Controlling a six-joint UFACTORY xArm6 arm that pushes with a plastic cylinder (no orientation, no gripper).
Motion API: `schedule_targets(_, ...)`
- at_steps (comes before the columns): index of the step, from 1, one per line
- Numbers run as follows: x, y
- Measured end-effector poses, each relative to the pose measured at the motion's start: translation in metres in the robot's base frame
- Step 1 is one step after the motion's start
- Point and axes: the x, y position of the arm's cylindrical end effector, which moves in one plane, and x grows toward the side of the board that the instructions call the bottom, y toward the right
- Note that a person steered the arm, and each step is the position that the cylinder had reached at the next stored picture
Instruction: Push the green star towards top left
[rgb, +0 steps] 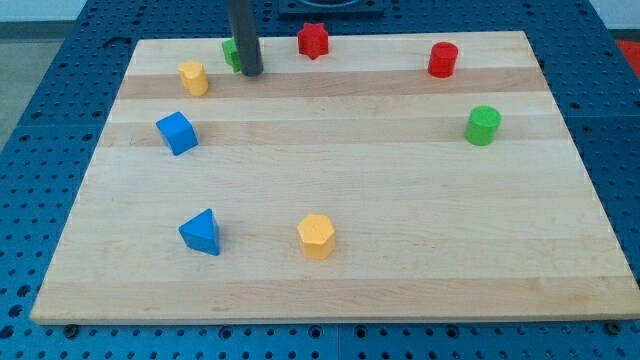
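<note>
The green star (231, 52) sits near the board's top edge, left of centre, mostly hidden behind my dark rod, so its shape is hard to make out. My tip (250, 72) rests on the board at the star's lower right side, touching or nearly touching it. A red star (313, 40) lies to the right of the rod along the top edge. A yellow block (194, 77) lies just to the lower left of the green star.
A blue cube (177, 132) and a blue triangular block (202, 232) lie on the left. A yellow hexagonal block (316, 236) lies at bottom centre. A red cylinder (442, 60) and a green cylinder (483, 125) lie on the right. The wooden board (400, 200) sits on a blue perforated table.
</note>
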Motion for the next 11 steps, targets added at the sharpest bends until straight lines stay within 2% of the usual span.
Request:
schedule_targets(1,-0.008,0.022)
schedule_targets(3,-0.049,0.013)
schedule_targets(11,-0.048,-0.104)
